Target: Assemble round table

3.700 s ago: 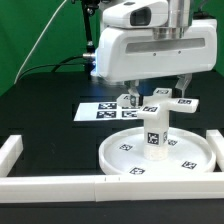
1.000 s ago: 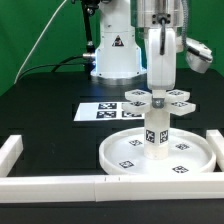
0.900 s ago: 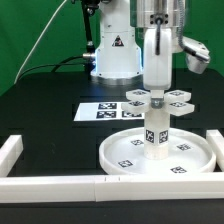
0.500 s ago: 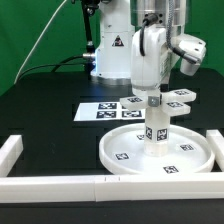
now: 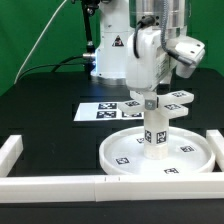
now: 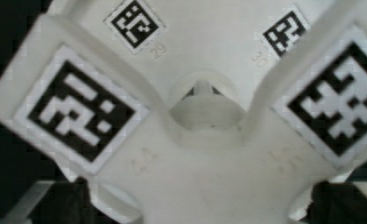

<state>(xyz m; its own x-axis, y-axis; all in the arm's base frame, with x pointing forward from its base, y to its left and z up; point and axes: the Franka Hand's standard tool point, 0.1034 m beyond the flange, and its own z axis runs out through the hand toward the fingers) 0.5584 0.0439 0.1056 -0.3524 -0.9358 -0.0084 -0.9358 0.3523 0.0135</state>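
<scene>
Nearest the camera in the exterior view, white border rails are fencing the front of the black table. Just behind them, at about five o'clock in that view, the round disc is lying flat with its rim up. The short leg is standing upright at the disc's middle, and the cross-shaped foot is sitting on top of the leg, its arms spreading level. Beyond, the marker board is lying flat near the robot's base.

By the look of it, all three parts are stacked. Whether the foot is fully turned home I cannot tell, so some tightening may be left.

The gripper is hanging directly over the foot's hub, at twelve o'clock from the leg. In the wrist view the foot is filling the picture, with dark fingertips showing only at its edge; whether the jaws are gripping or released I cannot tell.
</scene>
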